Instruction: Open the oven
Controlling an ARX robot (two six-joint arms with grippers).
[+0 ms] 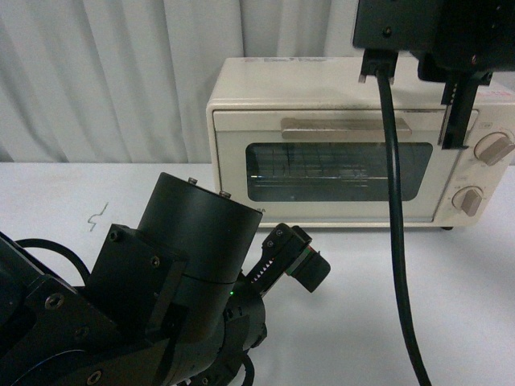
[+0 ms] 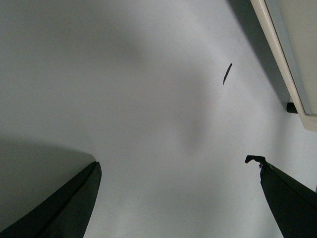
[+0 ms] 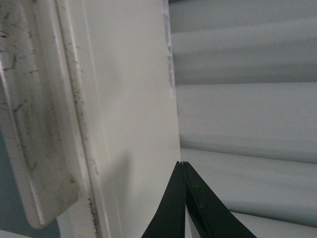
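The cream oven (image 1: 241, 88) stands at the back of the white table, its glass door shut and the beige bar handle (image 1: 342, 127) across the top of the door. Two round knobs (image 1: 492, 149) sit on its right panel. My right gripper (image 1: 453, 143) hangs shut in front of the oven's upper right, just right of the handle's end. In the right wrist view its tips (image 3: 183, 163) meet over the oven's top (image 3: 129, 99), with the handle (image 3: 29, 129) off to one side. My left gripper (image 1: 310, 269) is open low over the table, holding nothing (image 2: 176, 161).
A white curtain (image 1: 105, 72) hangs behind the table. A black cable (image 1: 398, 241) drops from the right arm across the oven's front. A small squiggly line is drawn on the table at the left. A dark mark (image 2: 227, 73) shows on the table near the oven's foot (image 2: 292, 107).
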